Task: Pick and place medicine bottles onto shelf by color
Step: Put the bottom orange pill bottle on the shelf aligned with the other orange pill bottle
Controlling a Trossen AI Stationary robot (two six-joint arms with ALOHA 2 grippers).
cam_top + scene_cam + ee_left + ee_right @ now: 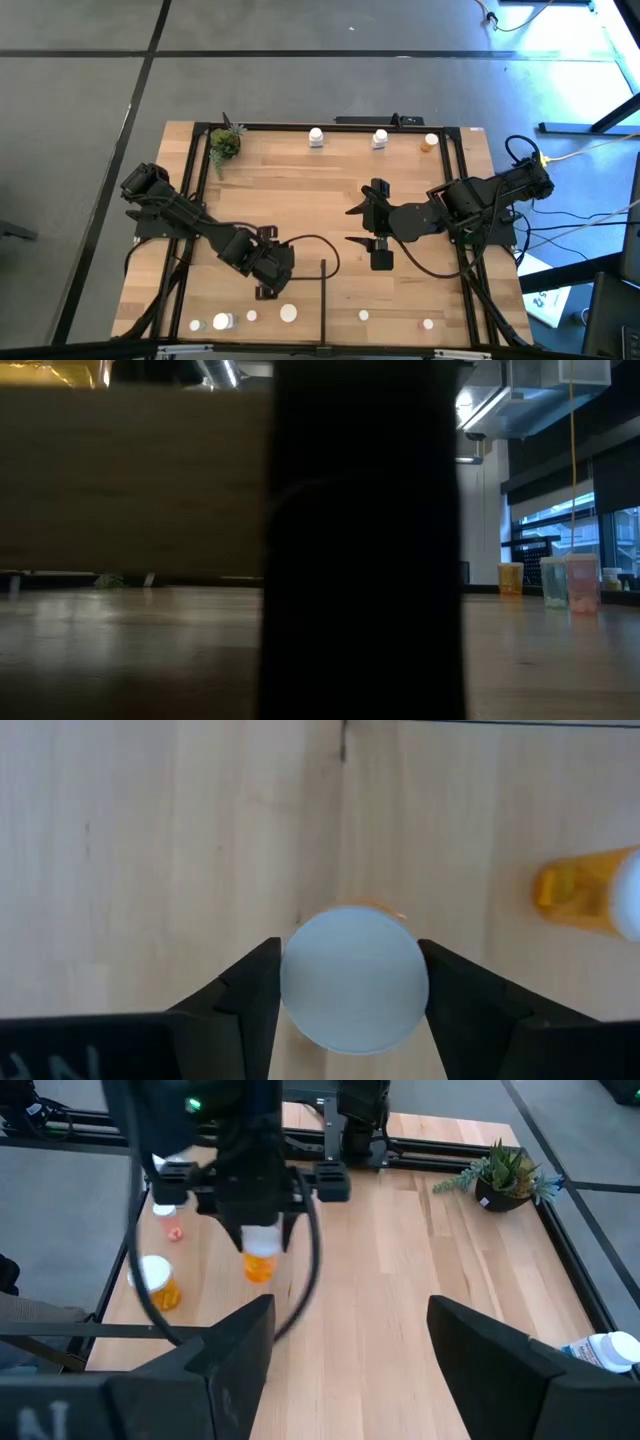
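Low in the high view, left of centre, the left gripper (268,283) has its fingers (245,995) clamped about halfway on an orange bottle (260,1258) with a white cap (354,979), well above the wooden table (300,190). A second orange bottle (575,895) stands nearby. At centre, the right gripper (362,226) hangs wide open, empty. Three bottles (316,137) stand along the top edge, near a plant (224,143).
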